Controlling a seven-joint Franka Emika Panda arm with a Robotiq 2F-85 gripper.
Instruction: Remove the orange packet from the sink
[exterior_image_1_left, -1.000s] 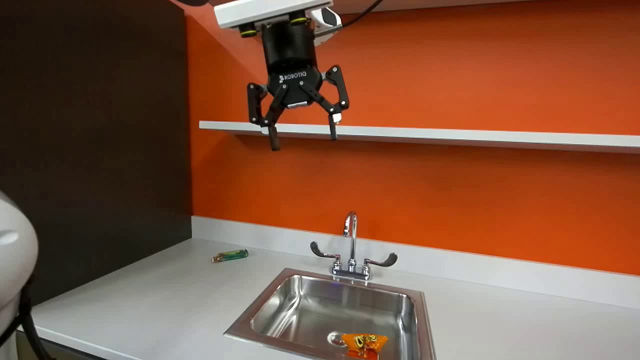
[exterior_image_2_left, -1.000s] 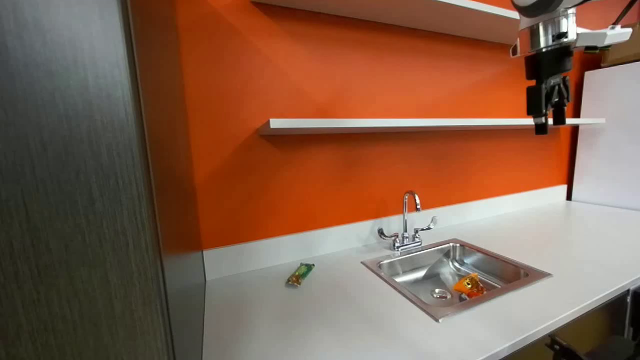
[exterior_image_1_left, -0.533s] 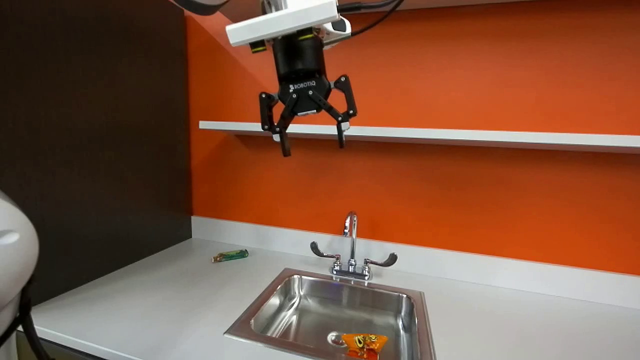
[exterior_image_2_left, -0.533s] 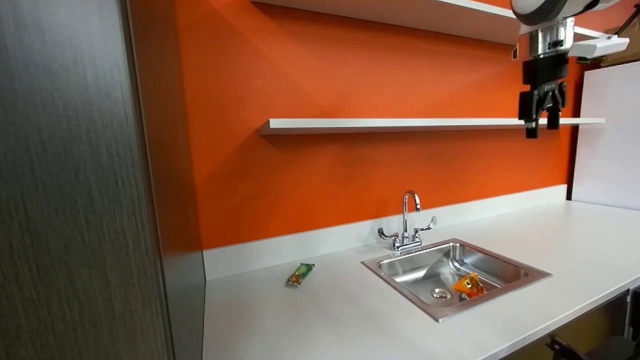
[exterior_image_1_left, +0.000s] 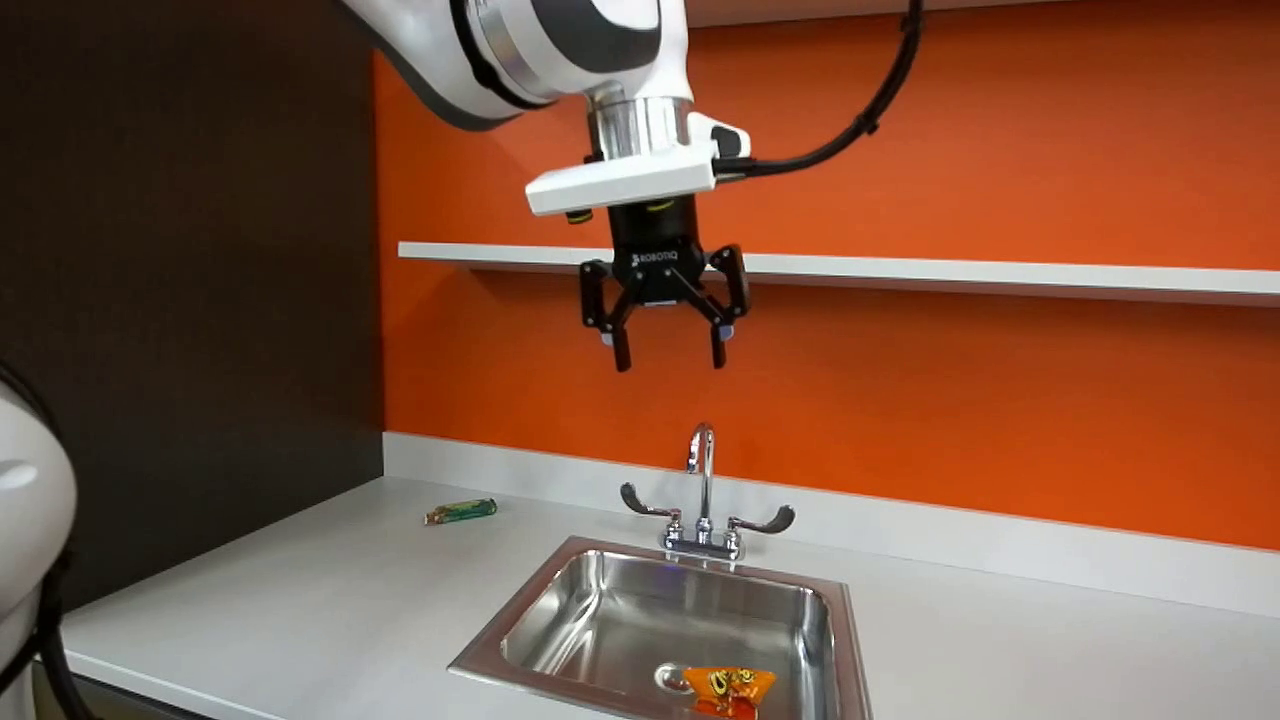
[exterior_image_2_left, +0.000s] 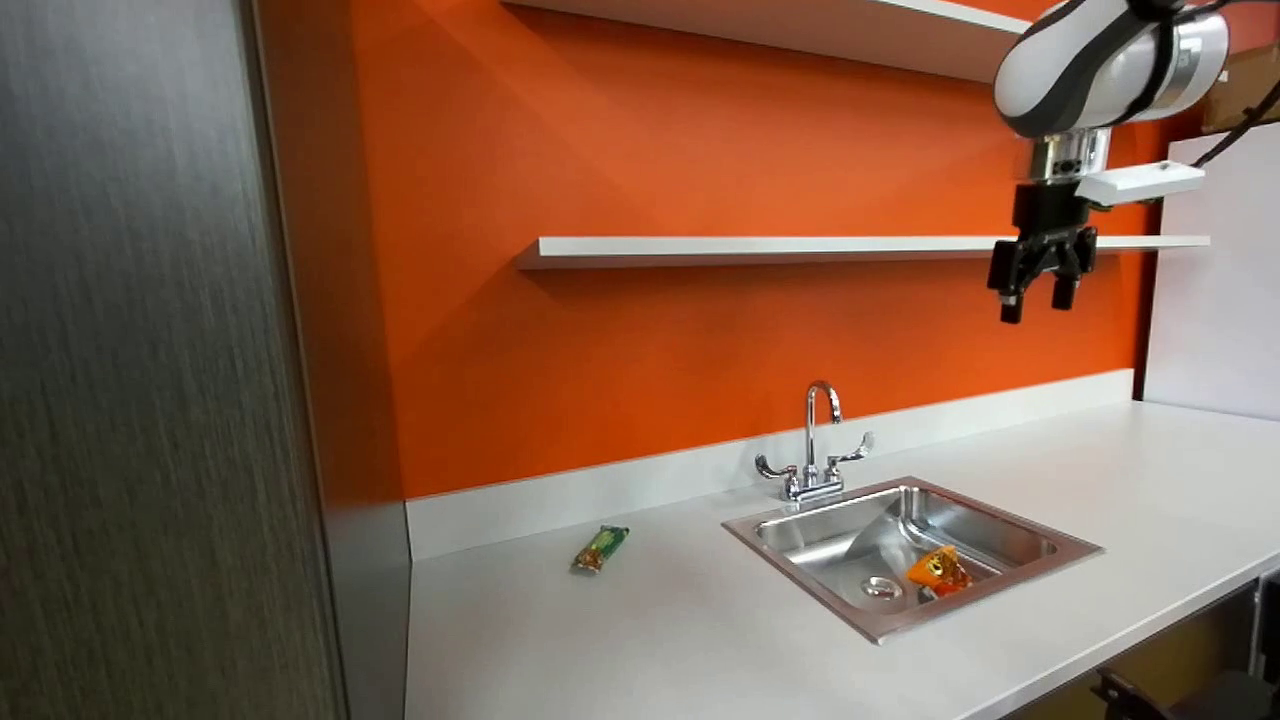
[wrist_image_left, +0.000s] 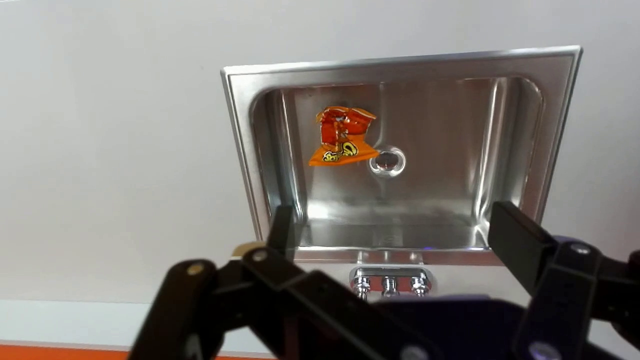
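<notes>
The orange packet (exterior_image_1_left: 729, 690) lies in the stainless steel sink (exterior_image_1_left: 640, 625), beside the drain. It also shows in an exterior view (exterior_image_2_left: 940, 571) and in the wrist view (wrist_image_left: 343, 140), crinkled, with red parts and yellow marks. The sink rim (wrist_image_left: 400, 70) is seen from above in the wrist view. My gripper (exterior_image_1_left: 670, 368) is open and empty, pointing down high above the counter. It also hangs high up in an exterior view (exterior_image_2_left: 1038, 312). In the wrist view the spread fingers (wrist_image_left: 394, 207) frame the faucet side of the basin, and the packet is beyond the fingertips.
A chrome two-handled faucet (exterior_image_1_left: 706, 490) stands behind the sink, against the orange wall. A small green object (exterior_image_1_left: 460, 511) lies on the pale counter (exterior_image_1_left: 300, 610). A white shelf (exterior_image_1_left: 950, 268) runs along the wall near gripper height. A dark panel (exterior_image_1_left: 190, 300) stands at one end.
My gripper has moved down, to the right in one exterior view and slightly to the left in the other. It stays open. The packet and sink have not moved.
</notes>
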